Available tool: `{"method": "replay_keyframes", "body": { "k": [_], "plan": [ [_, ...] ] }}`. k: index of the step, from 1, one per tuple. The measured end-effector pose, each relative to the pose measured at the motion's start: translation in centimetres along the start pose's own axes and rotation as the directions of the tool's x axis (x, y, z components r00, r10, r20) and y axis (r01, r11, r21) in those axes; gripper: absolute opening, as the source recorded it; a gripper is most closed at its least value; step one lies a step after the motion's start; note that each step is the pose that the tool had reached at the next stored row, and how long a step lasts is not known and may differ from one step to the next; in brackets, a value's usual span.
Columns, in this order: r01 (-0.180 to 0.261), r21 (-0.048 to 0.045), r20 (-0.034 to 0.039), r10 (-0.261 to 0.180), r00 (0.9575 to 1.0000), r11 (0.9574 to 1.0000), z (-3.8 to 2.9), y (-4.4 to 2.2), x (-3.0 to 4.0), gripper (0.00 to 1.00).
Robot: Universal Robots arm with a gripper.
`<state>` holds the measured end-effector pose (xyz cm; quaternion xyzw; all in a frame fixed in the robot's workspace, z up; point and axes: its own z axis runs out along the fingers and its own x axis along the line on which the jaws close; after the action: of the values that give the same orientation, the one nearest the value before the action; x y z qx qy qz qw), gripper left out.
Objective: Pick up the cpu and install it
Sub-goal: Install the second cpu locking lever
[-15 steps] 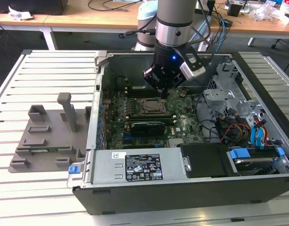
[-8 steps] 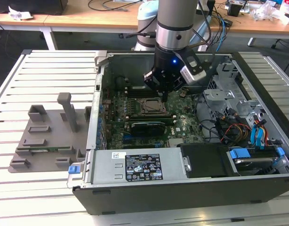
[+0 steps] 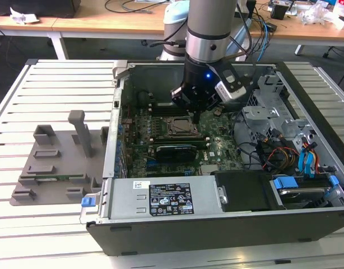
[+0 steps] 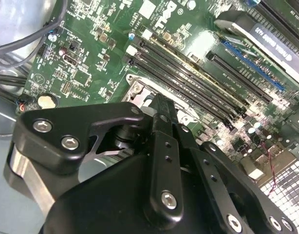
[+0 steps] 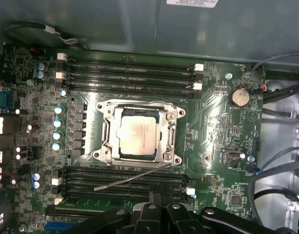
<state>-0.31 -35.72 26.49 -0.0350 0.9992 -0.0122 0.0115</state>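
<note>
While the arm [image 3: 208, 33] reaches down into the open computer case [image 3: 217, 224], the claw [image 3: 198, 115] hangs just above the motherboard [image 3: 217, 151], at the edge of the socket [image 3: 176, 128] that lies nearer the exterior view's right. Its black fingers [image 4: 161, 131] stand together, tips pressed close, with nothing between them; in the second wrist view they come to a narrow point over the socket's metal frame.

Inside the socket sits the cpu [image 5: 137, 135], flat and square to the frame [image 5: 171, 141], its pale metal top facing up. It lies in the seat with the hinged frame around it, and a thin lever [image 5: 132, 178] lies slantwise across the memory slots [image 5: 125, 183] just beside the socket. More memory slots [image 5: 130, 78] run along the socket's other side. A round coin battery [image 5: 239, 96] sits on the board, well apart from the socket, near a bundle of grey cables [image 5: 281, 170].

In the exterior view the case lies on its side on a slatted white counter [image 3: 60, 84], its power supply [image 3: 161, 199] along the near edge and a drive cage [image 3: 273, 112] with coloured wires toward the exterior view's right. A grey fixture plate [image 3: 54, 168] with raised blocks and one upright post rests on the counter at the exterior view's left, just beside the case. Wooden desks [image 3: 105, 22] stand behind the counter.
</note>
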Motion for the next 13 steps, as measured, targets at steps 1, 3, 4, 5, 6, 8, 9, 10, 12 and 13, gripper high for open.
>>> {"method": "replay_keyframes", "body": {
  "k": [1,3,4,5,6,8,9,10,12,13],
  "plan": [
    [0.0,-0.0029,0.0002,0.0,1.0,1.0,0.18,-0.65,0.14,0.11],
    [-0.001,-0.0374,0.0027,0.001,1.0,0.9993,0.3,-0.88,0.91,0.11],
    [-0.001,-0.052,0.0037,0.001,1.0,0.9986,0.32,-0.91,1.13,0.11],
    [-0.001,-0.063,0.0043,0.002,1.0,0.998,0.34,-0.96,1.27,0.11],
    [-0.002,-0.073,0.0051,0.002,1.0,0.9973,0.4,-1.08,1.49,0.11],
    [-0.002,-0.0809,0.0056,0.002,1.0,0.9967,1.06,-1.38,2.06,0.11],
    [-0.002,-0.0809,0.0056,0.002,1.0,0.9967,1.44,-1.36,2.27,0.11],
    [-0.002,-0.0809,0.0056,0.002,1.0,0.9967,1.72,-1.34,2.49,0.11],
    [-0.002,-0.0813,0.0057,0.002,1.0,0.9967,2.21,-1.3,2.95,0.11],
    [-0.002,-0.084,0.0058,0.002,1.0,0.9965,2.5,-1.35,3.44,0.11]
  ]
}}
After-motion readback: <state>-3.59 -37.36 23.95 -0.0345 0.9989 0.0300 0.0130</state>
